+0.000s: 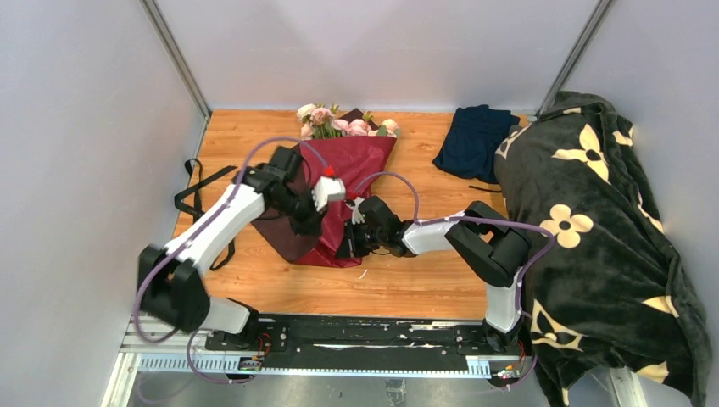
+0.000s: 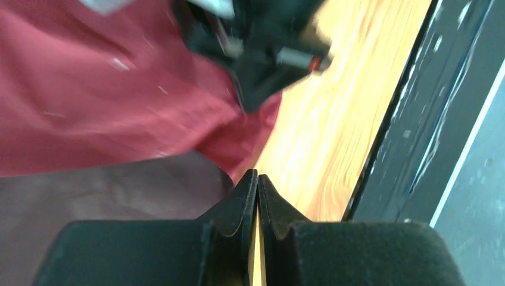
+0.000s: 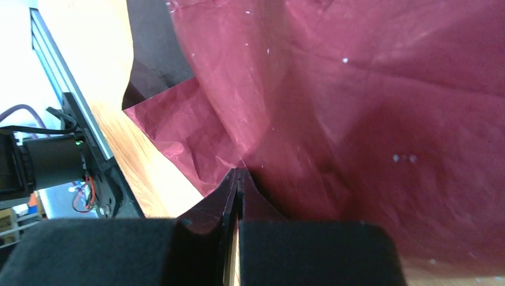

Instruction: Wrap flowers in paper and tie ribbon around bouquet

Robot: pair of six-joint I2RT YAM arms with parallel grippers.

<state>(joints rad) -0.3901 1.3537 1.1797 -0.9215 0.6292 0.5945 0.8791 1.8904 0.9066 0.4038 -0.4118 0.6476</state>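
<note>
The left arm (image 1: pixel 222 222) rises from its base at the lower left and reaches up and right toward the centre of the top view, wrist bent downward. The right arm (image 1: pixel 428 236) stands at the lower right with its elbow folded and its forearm stretched left to the centre, so the two wrists sit near each other. The left gripper (image 2: pixel 257 179) has its fingertips meeting, with only a thin slit lower down. The right gripper (image 3: pixel 237 176) is pressed closed too. Whether it pinches anything is hard to tell.
</note>
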